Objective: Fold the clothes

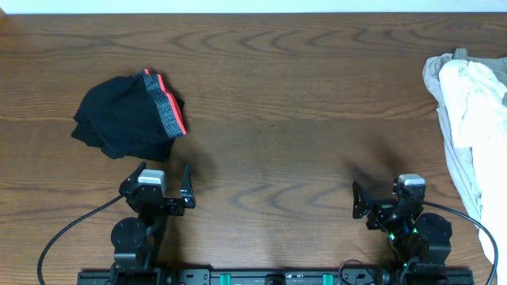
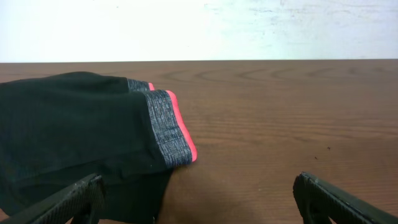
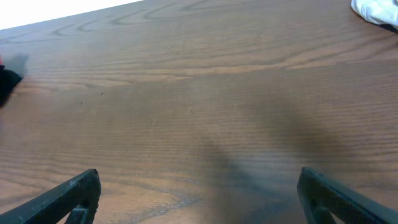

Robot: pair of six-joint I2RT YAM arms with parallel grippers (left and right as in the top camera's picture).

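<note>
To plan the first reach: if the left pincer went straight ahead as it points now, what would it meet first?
Most likely the black garment, lying just ahead of the left pincer; depth is unclear.

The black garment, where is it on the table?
In the overhead view, the black garment lies at the left of the table, just beyond the left tool.

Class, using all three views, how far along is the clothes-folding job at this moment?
Done: perhaps the black garment, bundled compactly at the left, though hardly flat. In hand: nothing; the left gripper and right gripper both sit open and empty. Left: the pale clothes heap, crumpled at the right edge.
</note>
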